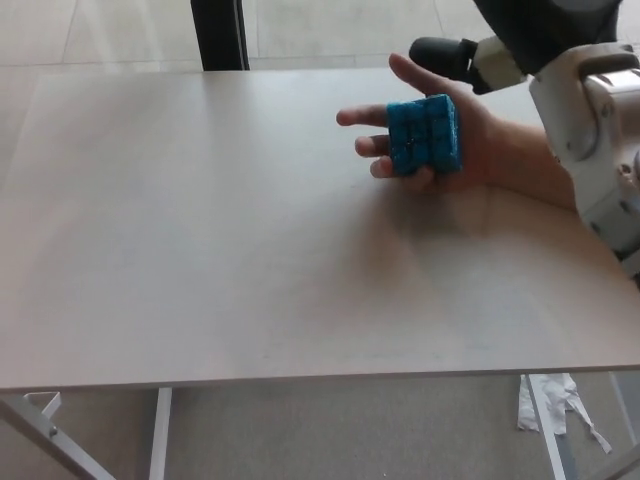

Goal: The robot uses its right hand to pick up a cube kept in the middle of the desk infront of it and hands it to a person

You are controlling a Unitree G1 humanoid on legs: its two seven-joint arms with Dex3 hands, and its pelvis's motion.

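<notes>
A blue cube (425,135) lies on a person's upturned palm (492,152), held just above the far right part of the pale desk (200,250). My right hand (540,25) is raised above and behind the cube at the picture's top right, apart from it. It is open and holds nothing; its black thumb (443,52) points left over the person's fingers. Most of the hand is cut off by the top edge. My white right forearm (600,130) runs down the right edge. My left hand does not show.
A black post (217,35) stands behind the desk's far edge. The desk's front edge runs across the bottom, with white frame legs (45,425) below at the left. Torn paper scraps (548,400) lie on the floor at the lower right.
</notes>
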